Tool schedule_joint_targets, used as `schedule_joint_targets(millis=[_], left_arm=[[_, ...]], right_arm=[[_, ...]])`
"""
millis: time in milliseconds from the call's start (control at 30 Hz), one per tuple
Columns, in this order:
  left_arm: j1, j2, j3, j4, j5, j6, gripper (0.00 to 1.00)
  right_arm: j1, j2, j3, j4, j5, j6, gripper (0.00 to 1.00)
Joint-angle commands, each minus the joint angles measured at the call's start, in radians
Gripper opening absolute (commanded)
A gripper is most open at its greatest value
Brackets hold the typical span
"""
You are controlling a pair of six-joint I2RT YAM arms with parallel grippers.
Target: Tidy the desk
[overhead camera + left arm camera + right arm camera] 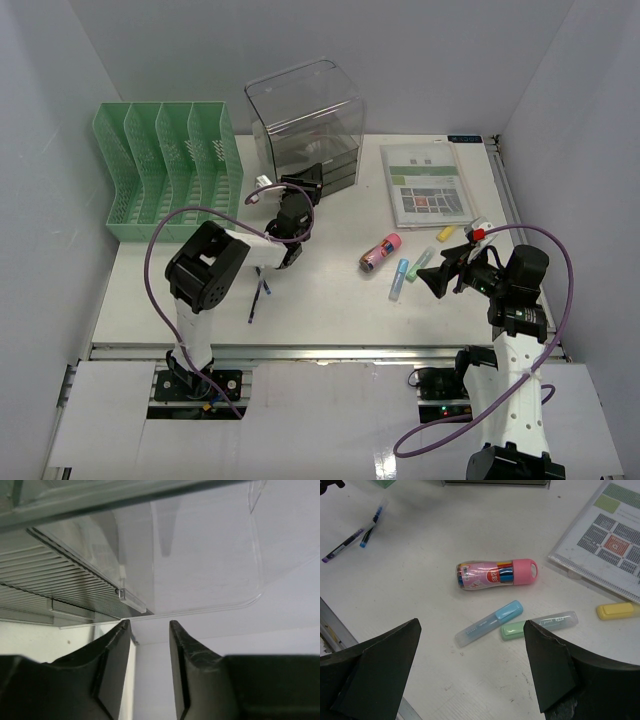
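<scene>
left gripper (149,630): barely parted, empty; sat right by clear box (200,555)
right gripper (471,625): spread wide, empty
desk (330,300): lay just below right gripper; highlighters (540,624) under it

Lab robot cell staged as an office: plain white walls (50,120) box in a desk (330,300) with aluminium rail (330,352), green file rack (170,175), clear drawer unit (305,120), highlighters (399,279).

Bright, diffuse overhead light washes the white bench (320,295), leaving short soft shadows. In its wrist view the right end effector (471,630) looms dark (slightly blurred) toward six o'clock.
</scene>
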Motion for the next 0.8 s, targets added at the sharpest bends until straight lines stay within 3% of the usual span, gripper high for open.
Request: schedule_joint_targets(millis=[0, 267, 633, 767], left_arm=[[0.000, -0.053, 0.013, -0.059, 0.004, -0.023, 0.52], [0.021, -0.020, 0.062, -0.105, 0.006, -0.036, 0.52], [0.052, 0.023, 0.120, -0.122, 0.004, -0.027, 0.25], [0.054, 0.031, 0.117, -0.127, 0.013, -0.034, 0.25]], right_arm=[[0.005, 0.001, 0.034, 0.001, -0.004, -0.011, 0.90], [0.006, 0.001, 0.036, 0.001, -0.004, -0.011, 0.90], [0.004, 0.003, 0.034, 0.001, -0.001, -0.013, 0.90], [0.004, 0.003, 0.034, 0.001, 0.002, -0.011, 0.90]])
